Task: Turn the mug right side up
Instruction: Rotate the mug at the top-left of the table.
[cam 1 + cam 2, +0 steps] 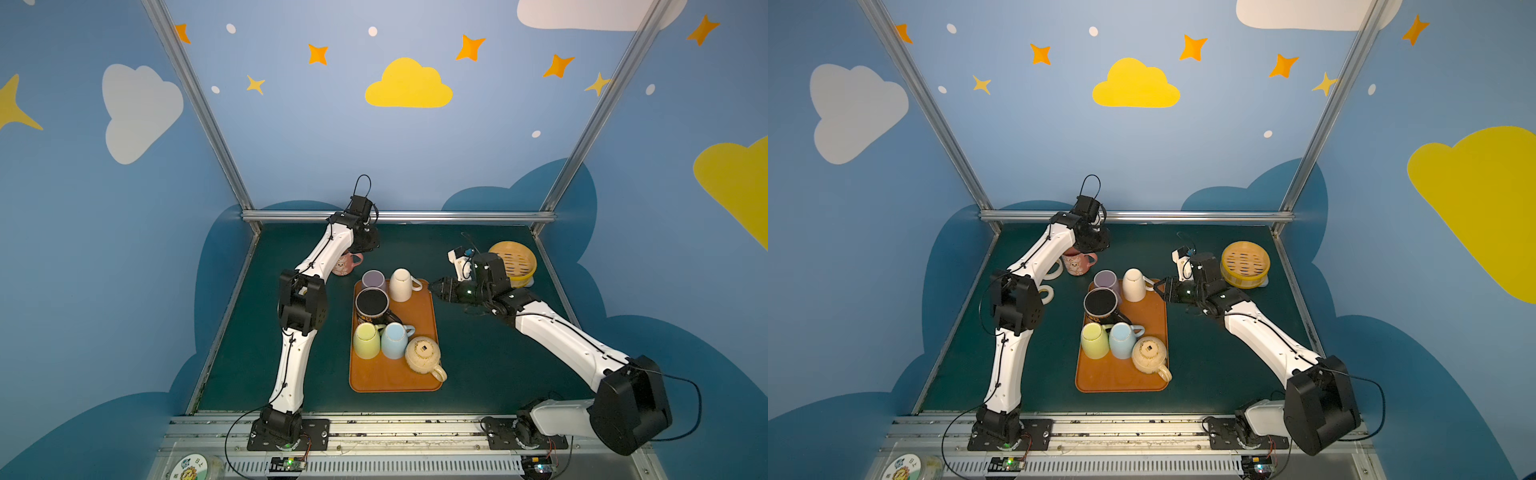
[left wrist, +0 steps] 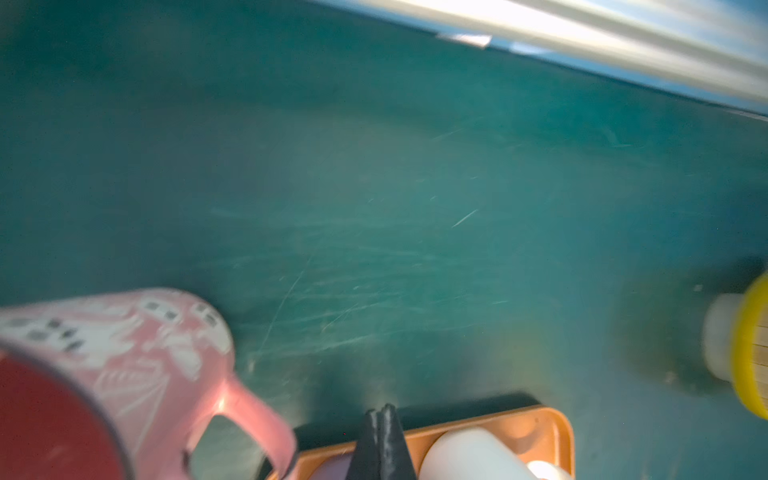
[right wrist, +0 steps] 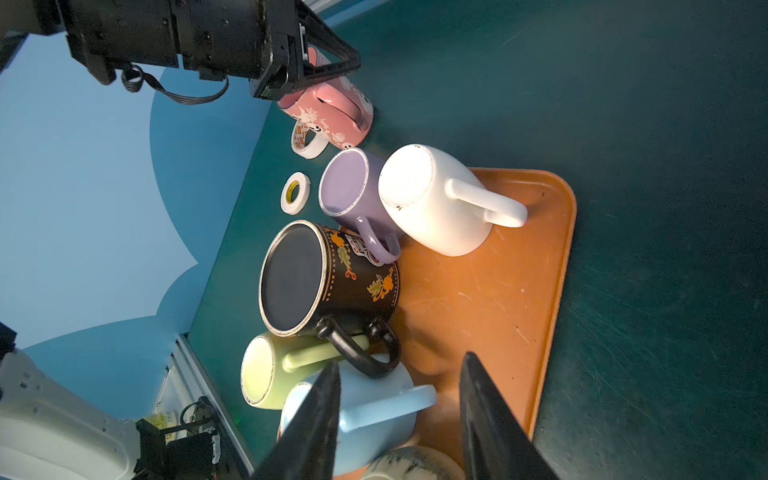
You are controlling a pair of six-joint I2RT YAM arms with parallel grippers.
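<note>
Mug, pink and upright, stands just beside the closed left tool.

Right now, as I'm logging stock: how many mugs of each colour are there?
pink mug: 1
purple mug: 1
white mug: 1
black mug: 1
yellow-green mug: 1
light blue mug: 1
cream mug: 1
Total: 7

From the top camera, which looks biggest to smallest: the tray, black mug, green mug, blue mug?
1. Tray
2. Black mug
3. Green mug and blue mug look about the same size, so I won't rank them.
</note>
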